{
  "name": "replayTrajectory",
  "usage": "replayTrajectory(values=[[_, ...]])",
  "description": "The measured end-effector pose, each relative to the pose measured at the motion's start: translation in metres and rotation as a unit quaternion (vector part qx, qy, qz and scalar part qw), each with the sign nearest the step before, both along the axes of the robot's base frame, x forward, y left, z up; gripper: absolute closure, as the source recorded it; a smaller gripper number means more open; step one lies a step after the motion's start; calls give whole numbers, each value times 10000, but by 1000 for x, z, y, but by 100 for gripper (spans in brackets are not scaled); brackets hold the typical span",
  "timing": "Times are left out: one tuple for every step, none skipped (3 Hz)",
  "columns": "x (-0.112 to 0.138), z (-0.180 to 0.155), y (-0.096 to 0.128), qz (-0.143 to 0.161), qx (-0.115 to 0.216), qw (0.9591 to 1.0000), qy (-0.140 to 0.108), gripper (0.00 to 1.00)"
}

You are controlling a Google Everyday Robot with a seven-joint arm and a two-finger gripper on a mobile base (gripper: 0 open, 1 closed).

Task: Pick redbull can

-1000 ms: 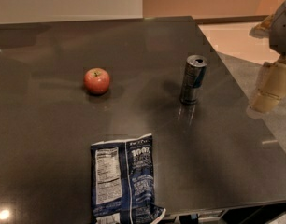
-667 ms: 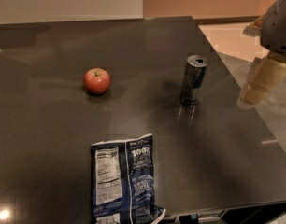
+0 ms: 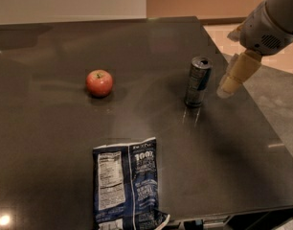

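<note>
The redbull can stands upright on the dark table, right of centre. It is slim and silver-grey with blue panels and a pull-tab top. My gripper hangs from the grey arm at the upper right, its beige tip just right of the can with a small gap between them. It holds nothing.
A red apple sits on the table to the left of the can. A flat dark-blue snack bag lies near the front edge. The table's right edge runs close behind the gripper, with grey floor beyond it.
The arm has moved left and a little down toward the can. The can, apple and bag have not moved.
</note>
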State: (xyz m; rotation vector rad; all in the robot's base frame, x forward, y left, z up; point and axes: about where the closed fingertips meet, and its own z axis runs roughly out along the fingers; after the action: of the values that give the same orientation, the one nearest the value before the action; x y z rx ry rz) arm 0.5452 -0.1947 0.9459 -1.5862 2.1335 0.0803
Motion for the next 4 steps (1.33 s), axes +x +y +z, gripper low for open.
replayTrajectory(values=[[20,-13,19,104,418,9989,201,0],[27,-18,38,281,746,9962,361,0],[25,-24,48,418,910,9940,449,0],[26,-28,49,480,963,9932,437,0]])
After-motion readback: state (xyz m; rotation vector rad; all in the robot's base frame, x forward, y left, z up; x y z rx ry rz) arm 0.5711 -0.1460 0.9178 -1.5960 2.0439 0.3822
